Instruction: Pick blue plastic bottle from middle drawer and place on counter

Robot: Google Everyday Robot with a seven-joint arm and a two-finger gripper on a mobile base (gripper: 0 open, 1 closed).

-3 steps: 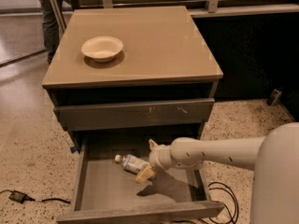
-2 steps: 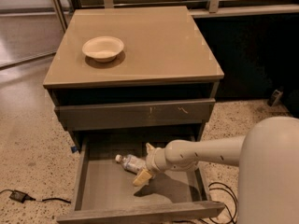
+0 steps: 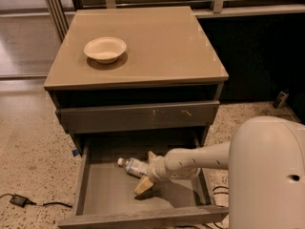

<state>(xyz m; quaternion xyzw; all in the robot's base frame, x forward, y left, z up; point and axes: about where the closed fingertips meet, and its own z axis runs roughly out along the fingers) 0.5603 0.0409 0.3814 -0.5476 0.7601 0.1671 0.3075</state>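
The blue plastic bottle (image 3: 132, 166) lies on its side on the grey floor of the open middle drawer (image 3: 107, 192), white cap pointing left. My gripper (image 3: 147, 171) reaches down into the drawer from the right. It is open, with one tan fingertip (image 3: 151, 155) behind the bottle's right end and the other (image 3: 143, 185) in front of it. The bottle rests on the drawer floor. The counter (image 3: 162, 42) is the glossy tan top of the cabinet above.
A white bowl (image 3: 105, 49) sits on the counter's left side. A shut drawer front with scratch marks (image 3: 138, 116) is just above the open drawer. My white arm housing (image 3: 267, 175) fills the lower right. A cable and plug (image 3: 19, 200) lie on the floor at left.
My arm housing has come further into view at the right. The gripper and the bottle stay at about the same spot in the drawer.
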